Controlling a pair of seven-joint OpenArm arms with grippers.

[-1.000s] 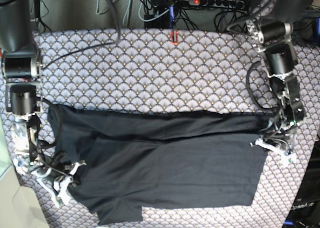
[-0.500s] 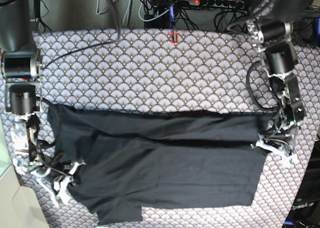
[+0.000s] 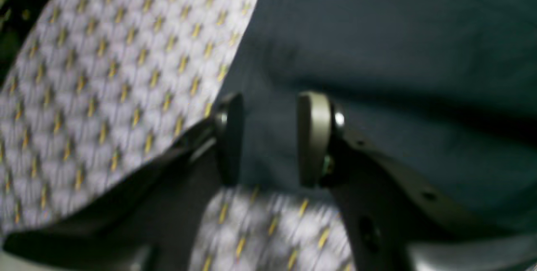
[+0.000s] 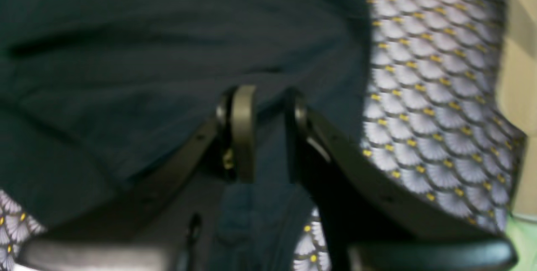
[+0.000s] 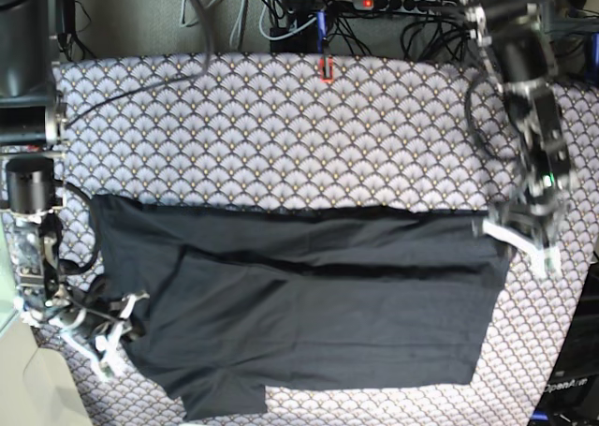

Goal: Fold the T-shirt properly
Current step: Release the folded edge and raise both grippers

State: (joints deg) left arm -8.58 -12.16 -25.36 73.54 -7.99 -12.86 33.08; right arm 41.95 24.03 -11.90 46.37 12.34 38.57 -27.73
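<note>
We see the dark T-shirt spread over the patterned tablecloth, reaching from the left side across the lower middle of the base view, with creases running across it. Our left end effector stands open above the cloth at right in that view, and our right end effector, also open, is over the shirt at lower left.

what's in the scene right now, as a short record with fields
shirt: dark, partly folded, creased across
cloth: pale, scalloped, under the shirt
left gripper: open, over a shirt corner, nothing between its fingers
right gripper: open, over the shirt near one edge
fold: not finished
</note>
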